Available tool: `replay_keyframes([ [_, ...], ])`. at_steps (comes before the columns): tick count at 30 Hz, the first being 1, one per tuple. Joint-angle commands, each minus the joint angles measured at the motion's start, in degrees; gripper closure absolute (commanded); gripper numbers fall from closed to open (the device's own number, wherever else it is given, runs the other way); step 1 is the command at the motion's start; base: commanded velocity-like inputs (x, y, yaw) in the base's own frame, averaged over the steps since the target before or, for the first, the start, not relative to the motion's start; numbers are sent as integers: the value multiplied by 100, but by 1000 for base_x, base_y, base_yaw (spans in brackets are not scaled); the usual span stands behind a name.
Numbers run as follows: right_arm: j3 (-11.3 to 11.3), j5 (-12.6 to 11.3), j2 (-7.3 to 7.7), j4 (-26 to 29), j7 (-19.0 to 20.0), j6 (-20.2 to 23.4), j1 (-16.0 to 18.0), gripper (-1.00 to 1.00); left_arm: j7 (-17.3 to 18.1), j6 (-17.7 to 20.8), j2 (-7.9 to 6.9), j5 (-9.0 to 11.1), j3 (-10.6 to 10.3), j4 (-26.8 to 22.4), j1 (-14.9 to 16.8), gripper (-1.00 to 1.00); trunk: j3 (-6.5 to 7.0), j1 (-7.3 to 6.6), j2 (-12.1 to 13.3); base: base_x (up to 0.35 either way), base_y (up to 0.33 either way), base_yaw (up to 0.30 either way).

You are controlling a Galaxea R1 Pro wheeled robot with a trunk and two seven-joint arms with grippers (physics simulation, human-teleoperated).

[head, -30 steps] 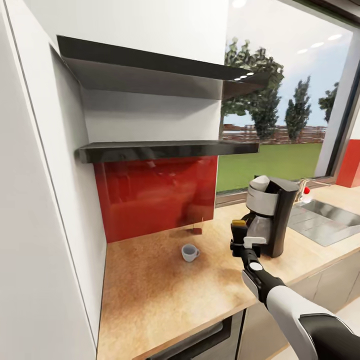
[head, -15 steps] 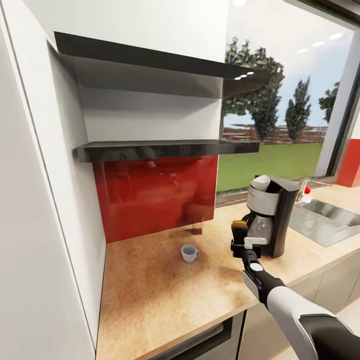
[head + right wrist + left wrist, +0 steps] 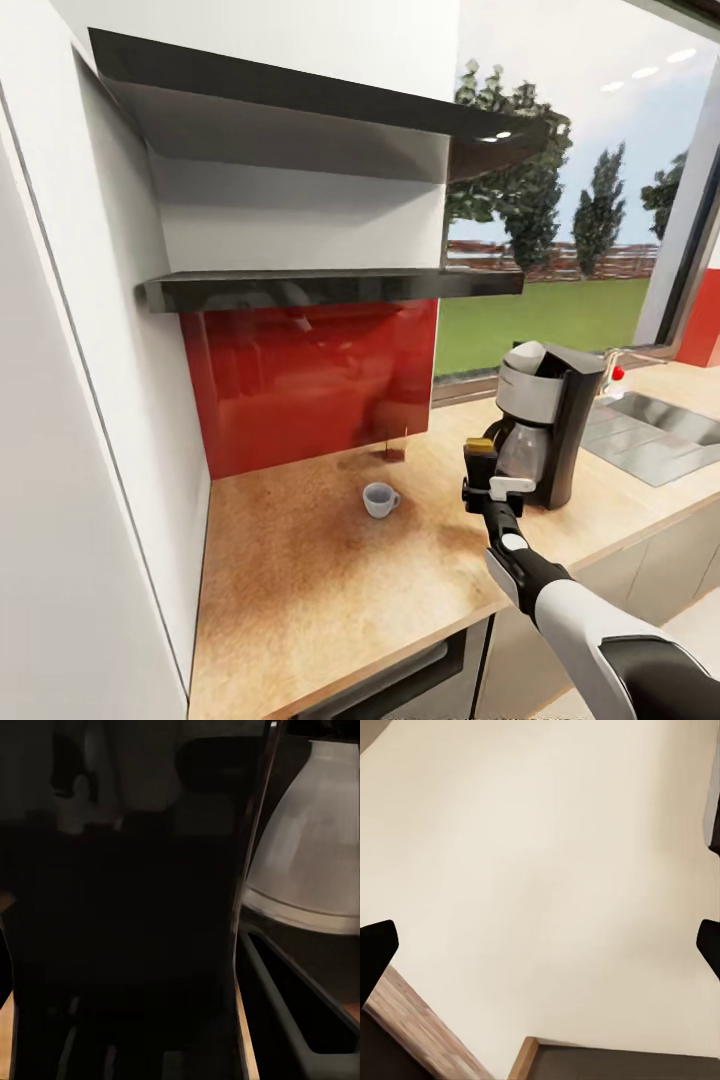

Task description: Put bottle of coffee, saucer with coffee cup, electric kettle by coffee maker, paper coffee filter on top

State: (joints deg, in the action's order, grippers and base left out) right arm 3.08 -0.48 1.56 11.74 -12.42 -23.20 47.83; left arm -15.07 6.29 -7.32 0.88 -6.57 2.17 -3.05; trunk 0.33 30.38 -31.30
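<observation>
The bottle of coffee (image 3: 480, 447), dark with a gold-yellow lid, sits in my right gripper (image 3: 483, 472), which is shut on it just above the kitchen countertop (image 3: 300, 570). It is right beside the left of the black coffee maker (image 3: 548, 420). In the right wrist view the dark bottle of coffee (image 3: 127, 945) looms close, with the coffee maker (image 3: 307, 862) and its silver band behind. The white coffee cup (image 3: 379, 498) stands alone on the counter further left. The kitchen shelf (image 3: 300, 290) above is bare. My left gripper (image 3: 540, 949) is open over a plain beige surface.
A small clear glass with brown liquid (image 3: 394, 455) stands against the red backsplash (image 3: 310, 380). The steel sink (image 3: 655, 428) lies right of the coffee maker under the window. A white wall closes the counter's left end. A second black shelf (image 3: 290, 95) hangs higher up.
The head camera has shifted a little, so the whole picture moved. My right gripper and the bottle stay in the same spot beside the coffee maker.
</observation>
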Motion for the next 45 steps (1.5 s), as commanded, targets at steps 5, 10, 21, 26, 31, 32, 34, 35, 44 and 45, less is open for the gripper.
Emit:
replay_keyframes([
  [5,35,-14,0,-5,-44,-26,-1,100,-8,22,-5,8,-46,-6,-2,-100,-132,112,-205,0,0,0],
  [10,36,3,0,3,-28,-27,-2,100,-5,17,-6,8,-50,-6,-2,-100,-228,221,-405,0,0,0],
  [21,35,-22,10,-3,-39,-67,-27,100,-17,20,-13,10,-54,-6,-2,-100,-264,265,-485,0,0,0],
  [26,27,-23,22,-5,-41,-460,-43,100,-6,21,-7,9,-49,-6,-2,-100,-264,265,-485,0,0,0],
  [31,26,-22,25,-5,-43,-583,-50,100,-5,29,-1,13,-46,-2,-2,-100,-264,265,-485,139,-11,0],
  [32,26,-22,20,-5,-44,-589,-51,100,-5,29,1,14,-46,-1,-2,-100,-264,265,-485,280,-59,0],
  [34,26,-22,9,-5,-46,-594,-53,100,-5,30,2,16,-46,1,-2,-100,-264,265,-485,245,-55,0],
  [35,26,-22,6,-5,-48,-597,-54,100,-4,33,2,17,-46,5,-2,-100,-264,265,-485,109,-24,0],
  [44,26,-25,-6,-220,-50,-606,-62,100,-4,80,11,17,-46,11,-14,-100,-264,265,-485,89,-4,0],
  [45,26,-25,-7,-249,-50,-607,-63,100,-4,127,15,17,-46,13,-22,-100,-264,265,-485,70,0,0],
])
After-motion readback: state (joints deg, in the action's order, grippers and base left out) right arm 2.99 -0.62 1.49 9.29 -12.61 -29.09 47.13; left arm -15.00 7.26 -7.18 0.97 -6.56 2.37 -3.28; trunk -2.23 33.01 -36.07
